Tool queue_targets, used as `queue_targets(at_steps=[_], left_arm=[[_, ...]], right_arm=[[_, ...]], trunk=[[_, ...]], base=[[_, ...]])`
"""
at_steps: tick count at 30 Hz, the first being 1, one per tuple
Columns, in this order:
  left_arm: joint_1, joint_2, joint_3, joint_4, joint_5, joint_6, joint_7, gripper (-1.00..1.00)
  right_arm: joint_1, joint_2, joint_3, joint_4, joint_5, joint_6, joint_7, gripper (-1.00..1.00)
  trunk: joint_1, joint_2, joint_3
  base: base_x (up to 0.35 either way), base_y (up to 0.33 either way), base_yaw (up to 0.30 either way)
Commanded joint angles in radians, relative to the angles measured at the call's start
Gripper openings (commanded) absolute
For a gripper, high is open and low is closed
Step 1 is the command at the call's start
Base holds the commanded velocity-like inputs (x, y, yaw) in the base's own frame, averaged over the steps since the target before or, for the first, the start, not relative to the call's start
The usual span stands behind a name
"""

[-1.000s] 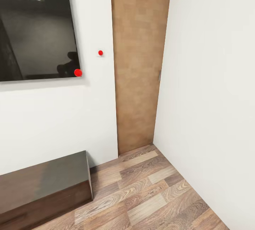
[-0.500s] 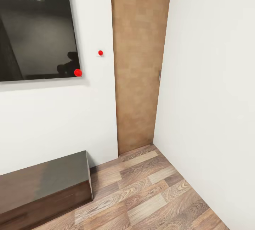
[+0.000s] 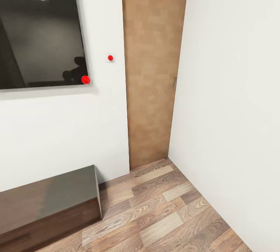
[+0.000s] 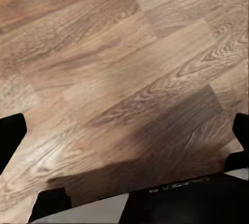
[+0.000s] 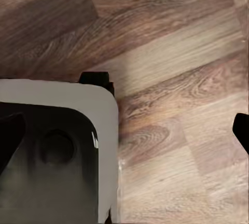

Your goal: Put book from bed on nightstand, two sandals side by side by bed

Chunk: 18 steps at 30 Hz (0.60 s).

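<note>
Robot faced a room corner.
Both grippers, left gripper (image 4: 124, 130) and right gripper (image 5: 124, 130), hung spread wide and empty above wood-plank floor (image 3: 167, 209); dark bench unit (image 3: 46, 205) stood against the wall.

We stand on a wood-plank floor (image 3: 163, 209) that runs into a corner of white walls. On it, against the wall at our left, sits a long dark glossy bench-like unit (image 3: 46, 205).

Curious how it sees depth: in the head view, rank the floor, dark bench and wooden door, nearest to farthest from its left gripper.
1. Floor, directly beneath left gripper.
2. Dark bench, low left.
3. Wooden door, in far corner.
</note>
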Motion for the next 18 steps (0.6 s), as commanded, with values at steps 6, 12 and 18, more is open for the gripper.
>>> queue_targets(at_steps=[6,12,18], left_arm=[[-0.058,0.004,0.005,-0.138,-0.024,0.022,-0.064,1.00],[-0.060,0.008,0.006,-0.134,-0.021,-0.001,-0.068,1.00],[-0.059,0.037,0.006,-0.133,-0.022,-0.005,-0.064,1.00]], right_arm=[[0.000,-0.050,-0.010,-0.232,-0.136,-0.003,0.313,1.00],[0.000,-0.064,-0.009,-0.226,-0.179,-0.009,0.364,1.00],[0.000,-0.066,-0.010,-0.225,-0.181,-0.009,0.367,1.00]], trunk=[[0.000,-0.001,-0.001],[0.000,-0.001,-0.001],[0.000,-0.001,-0.001]], base=[[0.000,0.000,0.000],[0.000,0.000,0.000],[0.000,0.000,0.000]])
